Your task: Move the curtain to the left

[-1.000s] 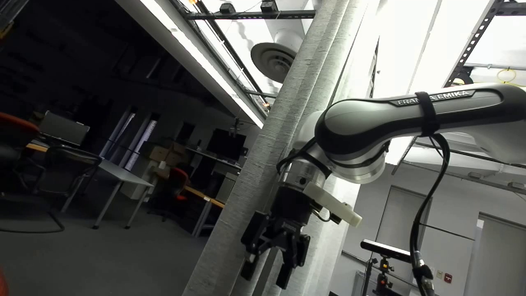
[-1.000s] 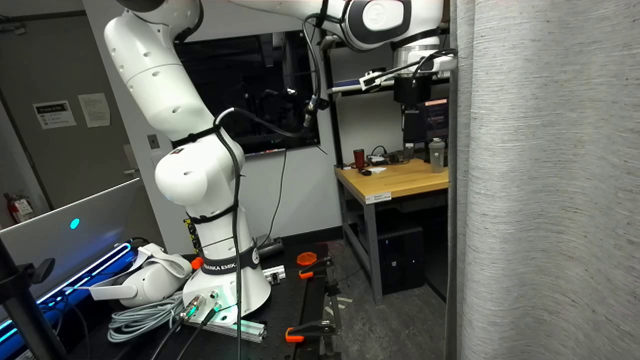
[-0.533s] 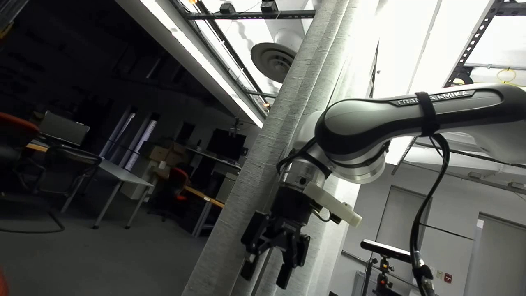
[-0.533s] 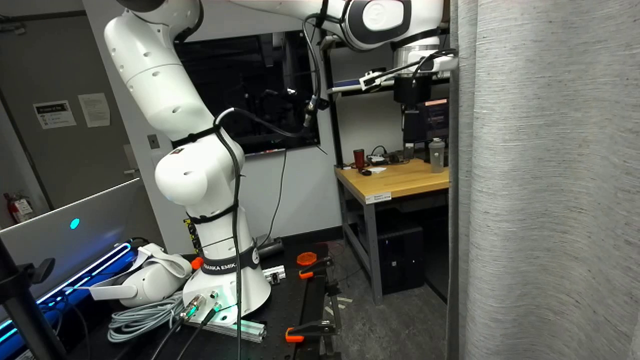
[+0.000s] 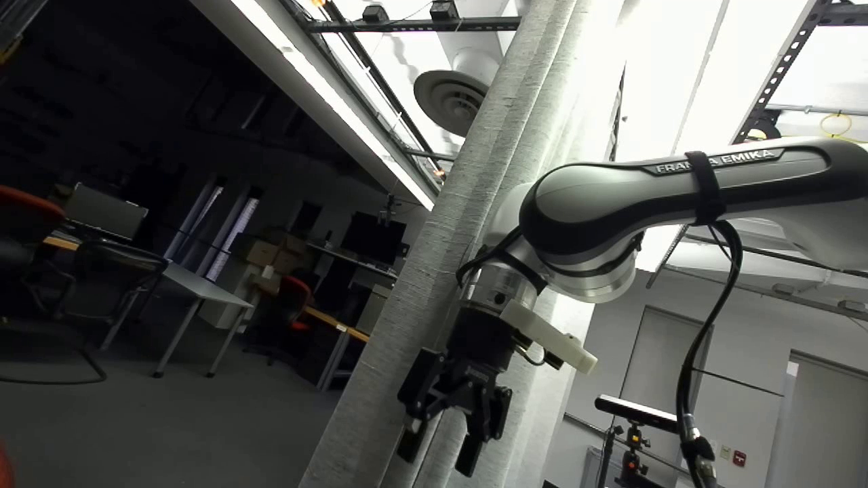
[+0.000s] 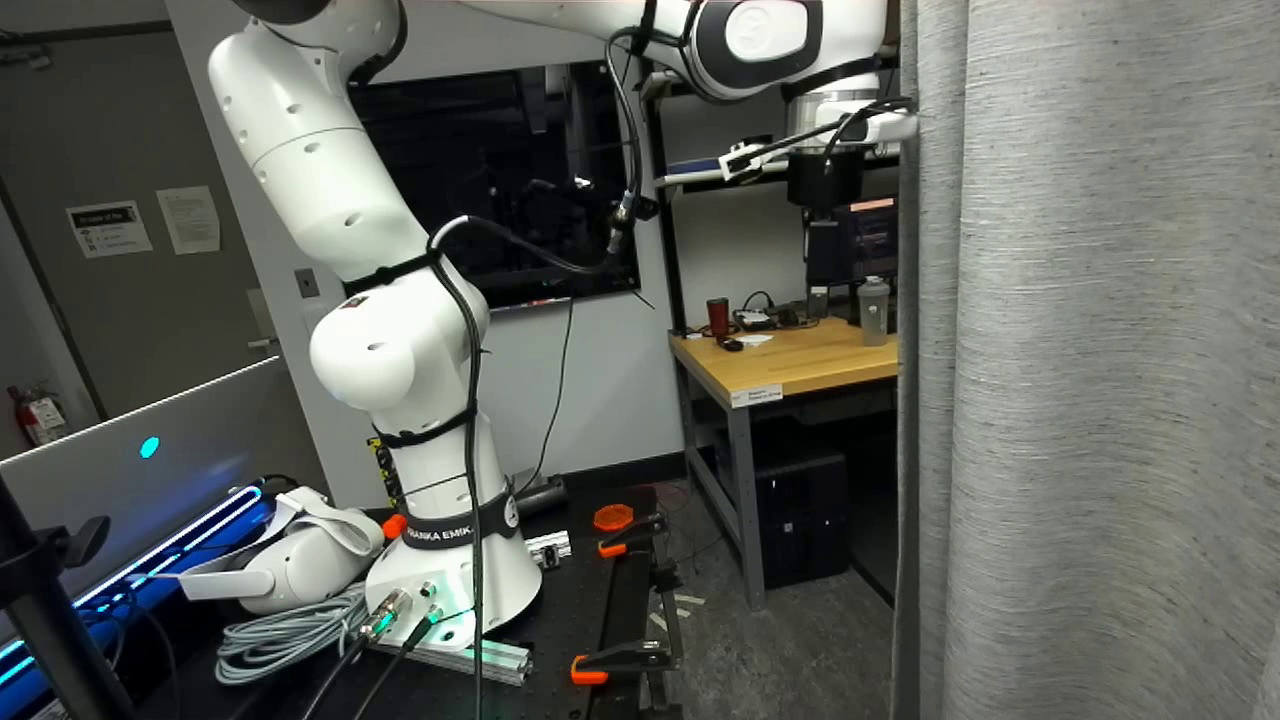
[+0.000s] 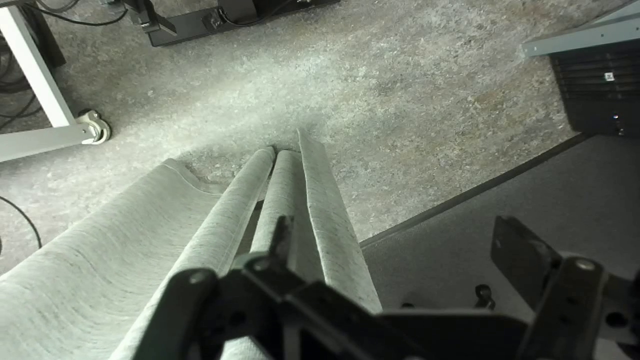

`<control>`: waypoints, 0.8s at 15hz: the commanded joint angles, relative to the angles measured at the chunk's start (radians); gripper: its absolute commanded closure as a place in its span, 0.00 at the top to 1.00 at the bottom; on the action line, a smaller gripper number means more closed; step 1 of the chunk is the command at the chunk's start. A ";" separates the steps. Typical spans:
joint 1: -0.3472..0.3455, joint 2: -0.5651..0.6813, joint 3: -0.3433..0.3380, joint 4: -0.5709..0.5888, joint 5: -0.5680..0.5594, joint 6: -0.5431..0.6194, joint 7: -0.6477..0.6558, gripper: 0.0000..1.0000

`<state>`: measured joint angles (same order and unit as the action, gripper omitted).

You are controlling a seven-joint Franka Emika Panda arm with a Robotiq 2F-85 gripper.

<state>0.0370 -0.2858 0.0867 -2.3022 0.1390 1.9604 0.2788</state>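
Observation:
The curtain, light grey-white woven fabric with long vertical folds, hangs in both exterior views (image 5: pixel 441 230) (image 6: pixel 1110 360). In the wrist view the curtain (image 7: pixel 335 220) runs down to the floor in several folds, at the left and middle. My black gripper (image 5: pixel 438 453) points down with its two fingers wide apart, in front of the curtain in that view. In the wrist view my open gripper (image 7: pixel 392 235) has one finger over the folds and the other over dark floor. The outermost fold shows between the fingers; I cannot tell whether they touch it. The fingers are partly visible in an exterior view (image 6: pixel 822 260).
A wooden desk (image 6: pixel 800 370) with a red cup and a shaker bottle stands behind the arm, with a black computer (image 6: pixel 800 520) under it. A camera on a stand (image 5: pixel 637 413) is right of the curtain. A wheeled grey frame (image 7: pixel 30 145) stands on the floor.
The arm and gripper have not visibly moved. The curtain's folds have swayed: a near fold shifted slightly right in an exterior view, and the dark gap between folds behind my fingers has closed.

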 commanded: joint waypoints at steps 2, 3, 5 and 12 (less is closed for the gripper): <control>0.000 0.000 0.000 0.001 0.000 -0.002 0.000 1.00; 0.000 0.000 0.000 0.001 0.000 -0.002 0.000 1.00; 0.000 0.000 0.000 0.001 0.000 -0.002 0.000 1.00; 0.006 0.022 0.015 0.060 -0.023 0.072 -0.001 1.00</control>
<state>0.0390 -0.2808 0.0911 -2.2823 0.1390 1.9938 0.2772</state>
